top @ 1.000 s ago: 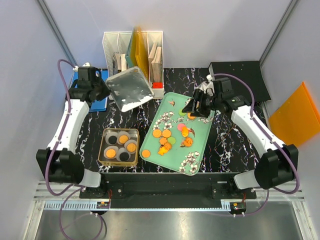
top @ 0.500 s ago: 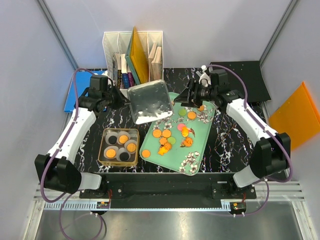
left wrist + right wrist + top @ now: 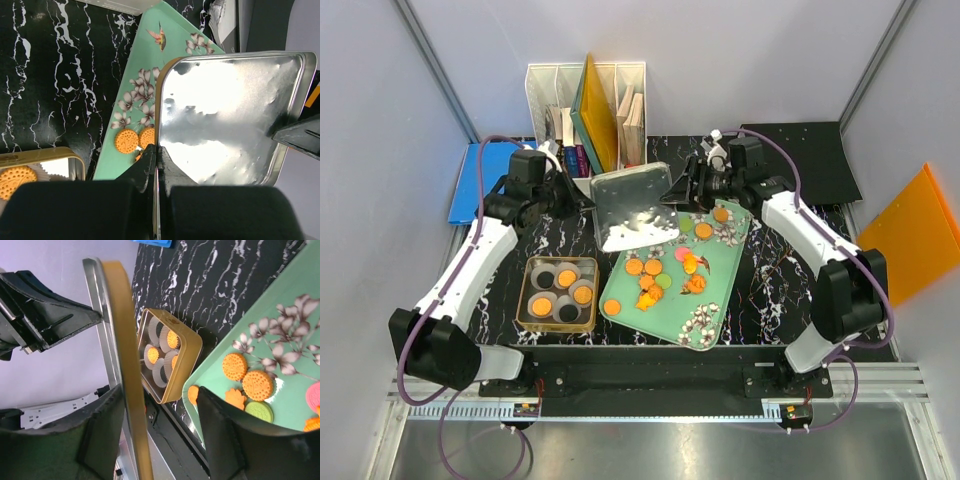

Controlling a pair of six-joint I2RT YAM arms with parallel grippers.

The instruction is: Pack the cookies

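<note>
A square tin lid (image 3: 635, 205), silver inside with a gold rim, hangs tilted over the mint-green tray (image 3: 720, 290). My left gripper (image 3: 582, 195) is shut on the lid's left edge; in the left wrist view its jaws (image 3: 157, 152) pinch the rim of the lid (image 3: 225, 115). My right gripper (image 3: 680, 190) is open at the lid's right edge. In the right wrist view that rim (image 3: 122, 355) stands between the fingers (image 3: 225, 440), close to the left one. Cookies (image 3: 653, 267), mostly orange, lie on the tray. A gold tin (image 3: 528, 300) holds paper cups, some with orange cookies and some empty.
A white file organiser (image 3: 585, 110) with books stands at the back. A blue folder (image 3: 470, 180) lies at the left behind the left arm. A black mat (image 3: 800, 150) and an orange sheet (image 3: 915, 225) are at the right.
The left arm has carried the lid to the right, over the tray's far end. The right gripper has left the tray and moved up and left to the lid's right edge.
</note>
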